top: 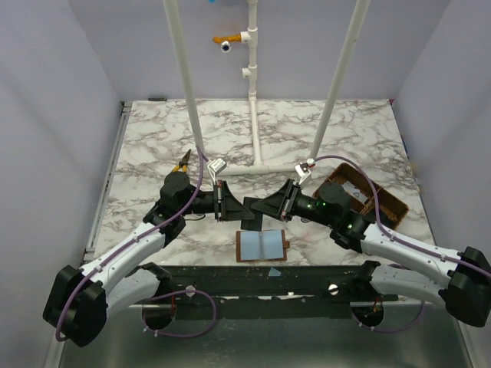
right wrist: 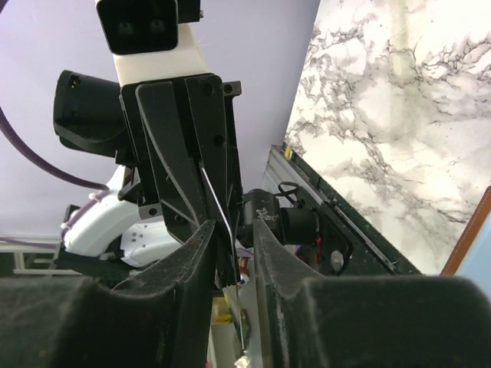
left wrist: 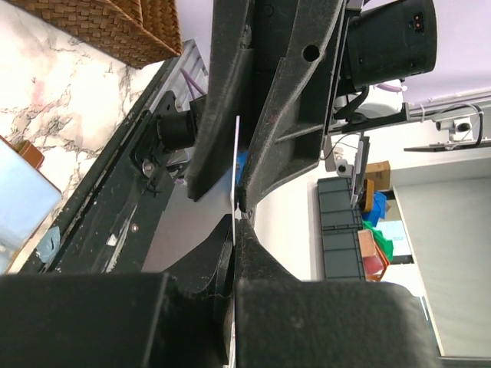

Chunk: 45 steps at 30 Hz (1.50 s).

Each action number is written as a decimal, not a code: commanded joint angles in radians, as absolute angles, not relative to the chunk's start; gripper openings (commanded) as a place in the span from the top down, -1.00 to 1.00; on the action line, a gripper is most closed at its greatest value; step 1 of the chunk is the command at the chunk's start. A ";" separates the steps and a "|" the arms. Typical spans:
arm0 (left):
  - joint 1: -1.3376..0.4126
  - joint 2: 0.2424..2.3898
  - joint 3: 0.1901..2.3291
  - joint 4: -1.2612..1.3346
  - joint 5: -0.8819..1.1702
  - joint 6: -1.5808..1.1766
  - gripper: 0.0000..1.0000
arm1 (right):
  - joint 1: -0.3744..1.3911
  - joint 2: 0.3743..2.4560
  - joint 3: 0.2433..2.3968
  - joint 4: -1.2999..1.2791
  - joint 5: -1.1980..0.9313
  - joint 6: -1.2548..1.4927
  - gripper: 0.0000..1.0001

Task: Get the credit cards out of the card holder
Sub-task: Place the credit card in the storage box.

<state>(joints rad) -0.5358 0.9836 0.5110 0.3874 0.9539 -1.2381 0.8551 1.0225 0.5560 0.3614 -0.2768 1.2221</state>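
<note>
The card holder (top: 261, 245) lies open on the marble near the front edge, its blue-grey pockets facing up. It also shows in the left wrist view (left wrist: 19, 201) and the right wrist view (right wrist: 477, 245). My two grippers meet tip to tip above it. My left gripper (top: 244, 205) is shut on a thin credit card (left wrist: 234, 165), seen edge-on in the wrist views. My right gripper (top: 261, 207) is open; its fingers (right wrist: 201, 253) straddle the same card (right wrist: 217, 201) with a gap on both sides. The card's face is dark and shows in the top external view.
A brown woven basket (top: 383, 205) stands at the right behind my right arm, with a pale card (top: 350, 188) inside; its corner shows in the left wrist view (left wrist: 115, 27). Yellow-handled pliers (top: 182, 162) lie at the back left. White pipe frame legs (top: 257, 165) stand behind.
</note>
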 commanded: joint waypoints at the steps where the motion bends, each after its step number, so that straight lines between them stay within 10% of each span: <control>1: -0.535 0.994 0.497 0.440 0.988 -1.250 1.00 | 0.851 1.010 0.579 0.386 -0.295 1.206 0.53; 9: -0.535 1.012 0.510 0.397 0.988 -1.228 0.72 | 0.851 0.995 0.581 0.333 -0.268 1.186 0.99; 22: -0.535 0.973 0.682 -0.307 0.656 -0.810 -0.97 | 0.851 0.914 0.707 -0.189 0.090 1.061 0.99; 45: -0.535 0.998 0.723 -0.405 0.547 -0.654 -0.97 | 0.644 1.040 0.904 -0.976 0.693 1.060 0.99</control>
<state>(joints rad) -0.5362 0.9840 0.6956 -0.4133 0.5465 -0.6895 0.7429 1.0183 0.8684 -0.8242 0.5716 1.0798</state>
